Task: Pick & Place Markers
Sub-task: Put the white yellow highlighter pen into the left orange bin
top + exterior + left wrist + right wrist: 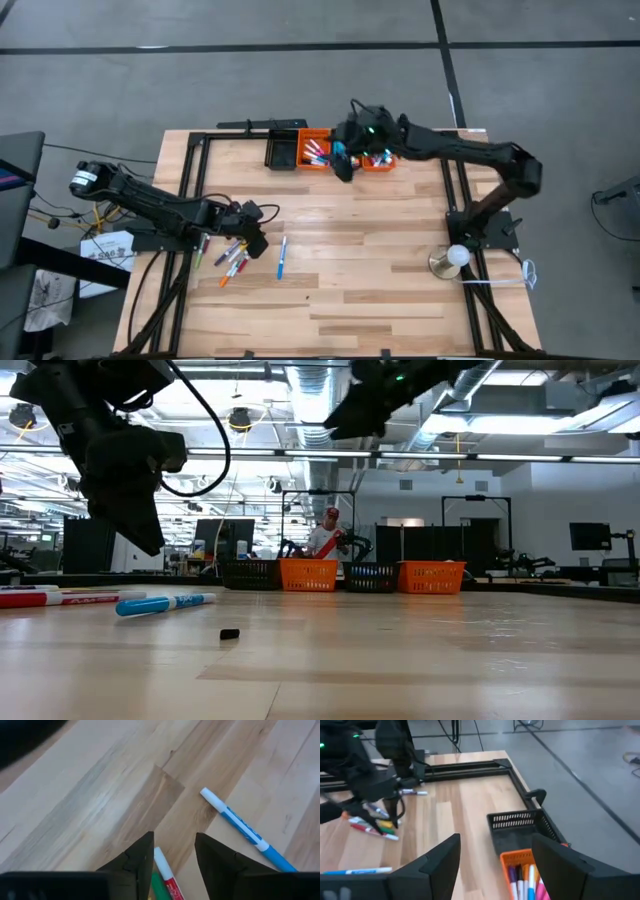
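We see the left tool [173,855] spread above the scattered markers [232,256]; the right tool [495,865], also spread, hovers over the orange bin [314,152].

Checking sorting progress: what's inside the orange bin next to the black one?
The orange bin holds several capped markers, pink, white and blue among them. The right gripper overhangs its edge, hiding part of the contents; the black bin looks empty.

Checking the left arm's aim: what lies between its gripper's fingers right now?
In the left wrist view, the open left gripper straddles a red-and-white marker, a green marker beside it.
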{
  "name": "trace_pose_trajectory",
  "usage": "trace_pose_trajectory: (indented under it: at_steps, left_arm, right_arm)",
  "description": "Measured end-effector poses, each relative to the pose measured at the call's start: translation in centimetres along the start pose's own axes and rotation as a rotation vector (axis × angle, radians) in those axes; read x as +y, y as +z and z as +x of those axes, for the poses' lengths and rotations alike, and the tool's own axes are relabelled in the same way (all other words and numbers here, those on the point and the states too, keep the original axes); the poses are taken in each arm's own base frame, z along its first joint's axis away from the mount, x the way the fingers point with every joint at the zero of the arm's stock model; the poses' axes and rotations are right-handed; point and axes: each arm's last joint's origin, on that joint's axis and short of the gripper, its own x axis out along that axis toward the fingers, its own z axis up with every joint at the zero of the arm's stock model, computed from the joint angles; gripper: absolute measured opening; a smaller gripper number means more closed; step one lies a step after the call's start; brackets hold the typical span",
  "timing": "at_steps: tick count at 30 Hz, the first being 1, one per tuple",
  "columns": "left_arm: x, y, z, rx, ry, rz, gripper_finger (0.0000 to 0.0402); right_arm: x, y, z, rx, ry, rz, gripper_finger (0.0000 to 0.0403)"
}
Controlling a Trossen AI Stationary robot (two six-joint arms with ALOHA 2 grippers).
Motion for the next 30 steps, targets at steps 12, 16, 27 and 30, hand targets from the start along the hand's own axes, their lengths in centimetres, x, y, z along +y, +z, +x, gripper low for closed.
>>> trace_pose_trajectory:
  at_steps: [12,16,27,30]
  left_arm:
    - [-0.5,-0.3,-0.1,0.099,-0.1,-0.127,0.0133]
    - [-0.6,-0.5,-0.1,0.162,-0.149,-0.151,0.0133]
    - [-0.8,-1.1,-0.3,0.337,-0.223,-0.294,0.0133]
    - [-1.2,-1.2,-0.5,0.39,-0.291,-0.296,0.0133]
  right_arm:
    - [7.0,-6.4,-3.0,-0.128,0.137,-0.03,0.0232]
    - [8.6,-7.2,-2.6,-0.154,0.183,-0.06,0.0232]
    - [11.6,-9.1,1.2,-0.122,0.259,-0.164,0.0232]
    - [11.7,-9.7,2.0,-0.098,0.259,-0.171,0.0232]
